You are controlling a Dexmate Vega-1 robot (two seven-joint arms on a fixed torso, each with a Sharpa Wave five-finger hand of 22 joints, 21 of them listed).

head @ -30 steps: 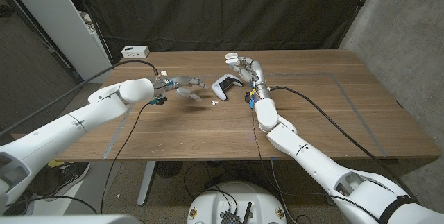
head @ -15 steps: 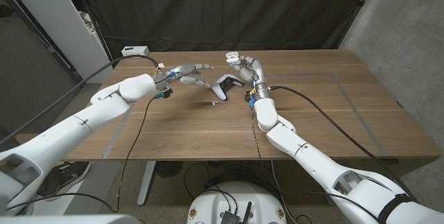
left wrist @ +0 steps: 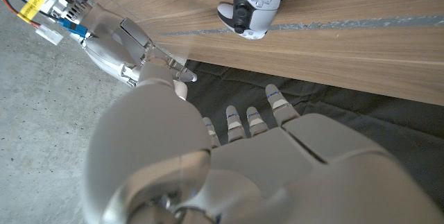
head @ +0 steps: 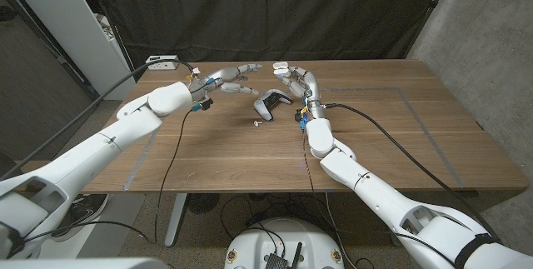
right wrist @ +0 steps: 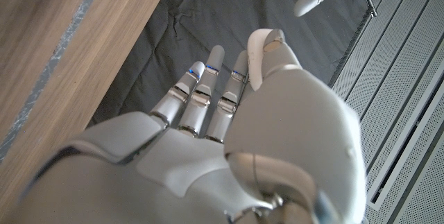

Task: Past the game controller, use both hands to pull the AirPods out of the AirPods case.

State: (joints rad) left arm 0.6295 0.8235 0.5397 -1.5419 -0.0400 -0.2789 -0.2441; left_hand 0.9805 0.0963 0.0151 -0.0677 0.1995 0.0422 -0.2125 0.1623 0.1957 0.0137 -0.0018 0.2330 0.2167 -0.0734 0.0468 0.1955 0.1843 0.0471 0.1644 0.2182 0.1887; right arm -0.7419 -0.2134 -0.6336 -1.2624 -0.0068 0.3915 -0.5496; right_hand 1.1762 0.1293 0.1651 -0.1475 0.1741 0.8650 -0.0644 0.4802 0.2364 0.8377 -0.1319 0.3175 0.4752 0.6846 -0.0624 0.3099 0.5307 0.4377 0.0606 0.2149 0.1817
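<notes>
the right hand (head: 289, 75) is gripping the open airpods case (head: 279, 68) past the game controller (head: 271, 103), the left hand (head: 233, 79) hovering open beside it, contents too small to tell.

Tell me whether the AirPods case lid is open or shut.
Open, it seems. In the head view, the small white AirPods case held by the right robot hand shows a raised flap on top; the detail is too small to be certain.

Even overhead lighting is falling on the table (head: 391, 127), casting faint shadows. Black backdrop is staying dim. Wrist views are blurring slightly up close.
</notes>
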